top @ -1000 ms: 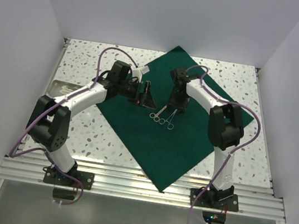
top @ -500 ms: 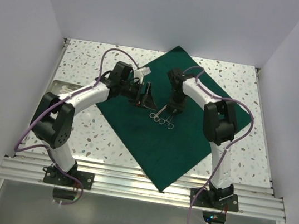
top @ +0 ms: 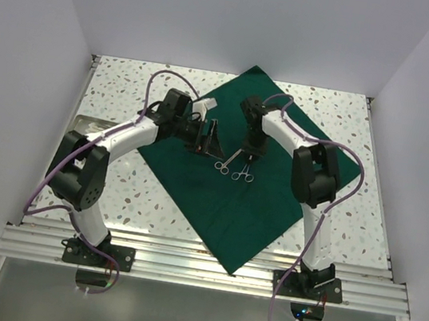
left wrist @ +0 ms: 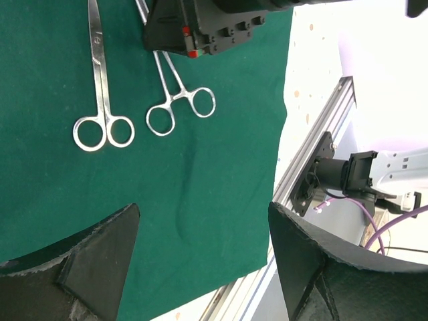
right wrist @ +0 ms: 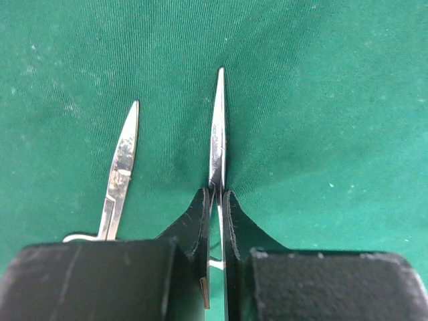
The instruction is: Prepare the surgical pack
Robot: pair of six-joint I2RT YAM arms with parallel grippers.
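The dark green drape (top: 237, 172) lies flat as a diamond on the speckled table. Two thin silver instruments lie on it. My right gripper (top: 249, 153) is shut on one instrument (right wrist: 217, 144), whose ring handles show in the top view (top: 243, 174) and the left wrist view (left wrist: 180, 110). The other, a pair of scissors (top: 225, 162), lies just left of it (right wrist: 122, 167) (left wrist: 100, 87). My left gripper (top: 206, 138) is open and empty above the drape (left wrist: 200, 200), left of the instruments, its fingers (left wrist: 73, 267) wide apart. No gauze shows.
A metal rail (top: 207, 260) runs along the table's near edge, also seen in the left wrist view (left wrist: 314, 154). A shallow steel tray (top: 83, 123) sits at the table's left edge. White walls close in the table on three sides.
My right gripper has turned its instrument so that its handles swung a little right, so the two sets of ring handles now lie apart. The left arm has barely moved.
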